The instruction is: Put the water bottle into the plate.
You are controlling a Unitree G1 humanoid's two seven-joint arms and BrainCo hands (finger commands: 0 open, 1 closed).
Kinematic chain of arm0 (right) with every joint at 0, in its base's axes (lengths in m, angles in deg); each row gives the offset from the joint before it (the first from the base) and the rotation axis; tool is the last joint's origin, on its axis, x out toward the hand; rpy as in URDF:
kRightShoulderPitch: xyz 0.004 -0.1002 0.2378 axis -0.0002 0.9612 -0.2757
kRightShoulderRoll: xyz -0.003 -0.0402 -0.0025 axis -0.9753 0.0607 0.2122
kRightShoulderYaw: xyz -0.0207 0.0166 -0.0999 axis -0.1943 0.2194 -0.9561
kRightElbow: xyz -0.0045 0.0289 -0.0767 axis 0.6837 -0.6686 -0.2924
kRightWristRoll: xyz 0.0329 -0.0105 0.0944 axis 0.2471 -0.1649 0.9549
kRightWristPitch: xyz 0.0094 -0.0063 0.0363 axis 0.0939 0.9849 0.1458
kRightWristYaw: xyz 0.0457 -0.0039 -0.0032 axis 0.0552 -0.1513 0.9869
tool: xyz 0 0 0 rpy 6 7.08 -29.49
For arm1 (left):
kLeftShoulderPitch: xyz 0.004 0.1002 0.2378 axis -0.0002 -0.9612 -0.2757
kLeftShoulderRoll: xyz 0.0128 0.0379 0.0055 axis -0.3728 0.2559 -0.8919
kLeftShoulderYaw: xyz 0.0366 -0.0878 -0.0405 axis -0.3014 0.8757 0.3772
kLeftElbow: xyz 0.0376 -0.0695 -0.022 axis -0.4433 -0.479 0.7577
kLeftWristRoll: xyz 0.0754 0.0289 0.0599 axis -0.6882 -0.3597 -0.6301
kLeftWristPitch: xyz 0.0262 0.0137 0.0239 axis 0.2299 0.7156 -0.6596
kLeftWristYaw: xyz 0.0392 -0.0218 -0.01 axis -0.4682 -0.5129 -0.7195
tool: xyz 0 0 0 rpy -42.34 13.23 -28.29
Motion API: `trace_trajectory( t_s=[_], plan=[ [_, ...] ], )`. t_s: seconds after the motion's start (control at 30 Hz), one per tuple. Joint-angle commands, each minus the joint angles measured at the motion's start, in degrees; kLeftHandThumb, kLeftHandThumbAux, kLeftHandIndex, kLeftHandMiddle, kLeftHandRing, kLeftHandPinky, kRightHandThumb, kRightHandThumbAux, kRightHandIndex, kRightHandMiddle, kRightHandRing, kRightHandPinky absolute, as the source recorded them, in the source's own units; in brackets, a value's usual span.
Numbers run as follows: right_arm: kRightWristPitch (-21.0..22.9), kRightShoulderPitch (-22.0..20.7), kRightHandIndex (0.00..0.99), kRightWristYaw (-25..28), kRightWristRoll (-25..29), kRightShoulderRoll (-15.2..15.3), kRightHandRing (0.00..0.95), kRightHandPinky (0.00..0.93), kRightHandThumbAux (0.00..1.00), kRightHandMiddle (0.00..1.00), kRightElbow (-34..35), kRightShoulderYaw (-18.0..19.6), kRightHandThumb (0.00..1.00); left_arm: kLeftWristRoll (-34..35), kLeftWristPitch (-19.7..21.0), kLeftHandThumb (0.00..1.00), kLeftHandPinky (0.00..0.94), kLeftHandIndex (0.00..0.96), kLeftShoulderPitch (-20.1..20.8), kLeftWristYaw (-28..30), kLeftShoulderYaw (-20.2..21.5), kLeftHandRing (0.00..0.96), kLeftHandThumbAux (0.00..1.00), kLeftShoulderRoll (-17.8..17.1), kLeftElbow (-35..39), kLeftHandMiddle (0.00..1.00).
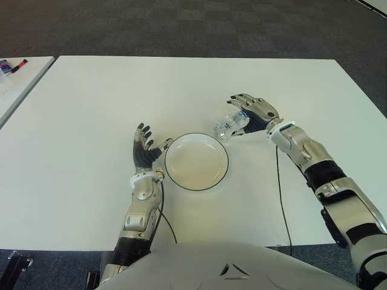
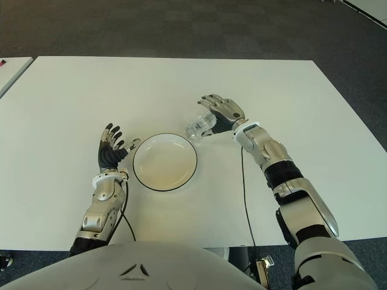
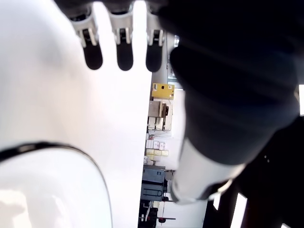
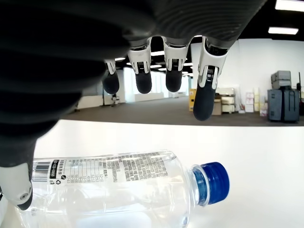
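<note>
The right hand [image 1: 254, 113] is arching over the water bottle [image 1: 230, 124], fingers spread wide, not gripping; the left hand [image 1: 144, 148] is idling open beside the plate [image 1: 196, 162].

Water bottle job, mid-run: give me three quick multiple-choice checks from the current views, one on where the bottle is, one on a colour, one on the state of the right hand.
1. Where is the water bottle?
A. Inside the plate
B. On the table just beyond the plate's far right rim
C. At the table's left edge

2. What colour is the bottle's cap?
A. Blue
B. Red
C. White

3. What is the right hand doing?
A. Gripping the bottle, lifted
B. Fingers spread above the lying bottle, not closed on it
C. Resting inside the plate

Answers:
1 B: the eye views show it outside the plate, which holds nothing.
2 A: the right wrist view shows a blue cap.
3 B: the fingers hang clear above the bottle.
</note>
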Motion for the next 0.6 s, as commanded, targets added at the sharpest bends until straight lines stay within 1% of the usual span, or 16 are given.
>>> trace_trajectory(
  t_s=[0.03,0.2,0.53,0.6],
  plan=[
    [-1.11,-1.19,0.000,-0.66,-0.50,-0.33,0.010,0.227,0.565,0.000,-1.51,-0.96,0.694,-0.41,1.05,0.000,0.166,0.078,-0.53,-0.97,0.16,0.135,0.951,4.77,0.33,0.145],
    [-1.77,-1.83,0.000,-1.10,-0.49,-0.46,0.006,0.195,0.567,0.000,-2.61,-1.34,0.684,-0.31,0.89,0.000,0.164,0.082,-0.61,-0.92,0.18,0.137,0.955,4.88,0.41,0.148],
    [-3.46,-3.00,0.000,-1.90,-0.55,-0.50,0.013,0.229,0.565,0.000,-4.49,-2.10,0.689,-0.29,1.52,0.000,0.157,0.084,-0.70,-0.78,0.10,0.134,0.961,4.75,0.70,0.148],
    [-3.88,-3.40,0.000,-1.43,-0.48,-0.48,0.017,0.230,0.565,0.000,-4.88,-2.42,0.691,-0.48,1.70,0.000,0.161,0.085,-0.72,-0.86,0.07,0.135,0.957,4.65,0.79,0.147]
  ],
)
